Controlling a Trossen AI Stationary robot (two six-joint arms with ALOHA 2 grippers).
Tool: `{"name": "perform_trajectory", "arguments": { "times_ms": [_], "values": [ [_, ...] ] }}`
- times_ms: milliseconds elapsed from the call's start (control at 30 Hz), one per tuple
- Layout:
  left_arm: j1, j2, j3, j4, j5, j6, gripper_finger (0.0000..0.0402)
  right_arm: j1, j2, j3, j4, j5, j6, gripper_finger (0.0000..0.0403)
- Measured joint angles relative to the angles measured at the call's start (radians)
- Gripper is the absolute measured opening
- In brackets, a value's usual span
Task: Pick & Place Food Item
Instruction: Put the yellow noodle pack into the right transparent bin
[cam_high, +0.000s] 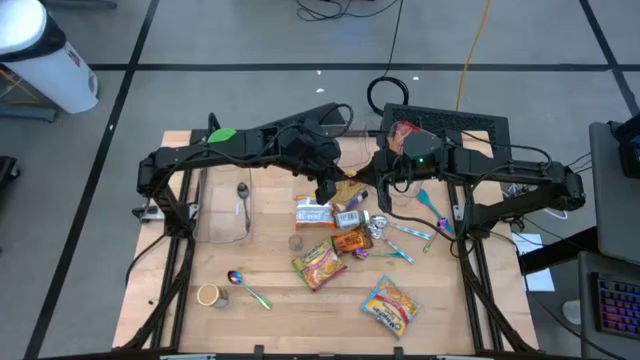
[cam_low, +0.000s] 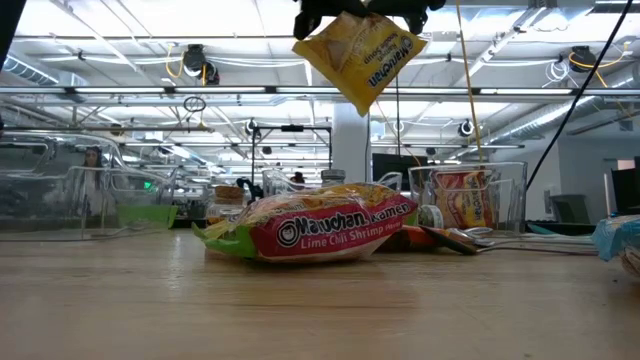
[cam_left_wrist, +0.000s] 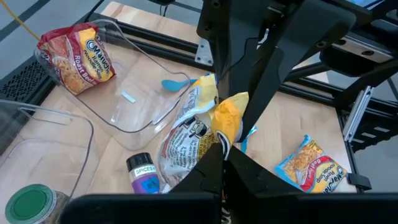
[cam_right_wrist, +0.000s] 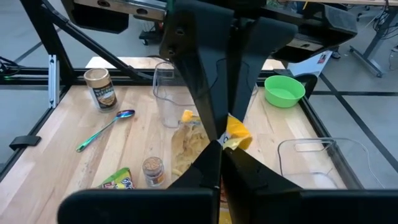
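Both grippers' jaws pinching one yellow noodle packet (cam_low: 362, 55) aloft above the "Maruchan Ramen Lime Chili Shrimp" pack (cam_low: 310, 232)

The setting is an industrial lab: exposed ceiling trusses (cam_low: 200, 95), taped concrete floor (cam_high: 250, 40), and a metal-framed wooden table (cam_high: 280, 310).

Noodle packet (cam_high: 349, 191) hangs pinched in both jaws up off the surface (cam_high: 280, 320) (spice jar (cam_left_wrist: 144, 175) under them, spoon (cam_right_wrist: 106, 129) beyond).
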Motion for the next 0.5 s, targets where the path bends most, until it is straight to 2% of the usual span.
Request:
{"name": "perform_trajectory", "arguments": {
  "times_ms": [300,500],
  "values": [
    [0.001,0.000,0.000,-0.001,0.013,-0.008,0.0002,0.000,-0.002,0.000,0.001,-0.003,0.026,0.0003],
    [0.001,0.000,0.000,0.002,0.013,-0.019,0.0002,0.001,-0.044,0.000,0.004,-0.008,0.012,0.0055]
  ]
}}
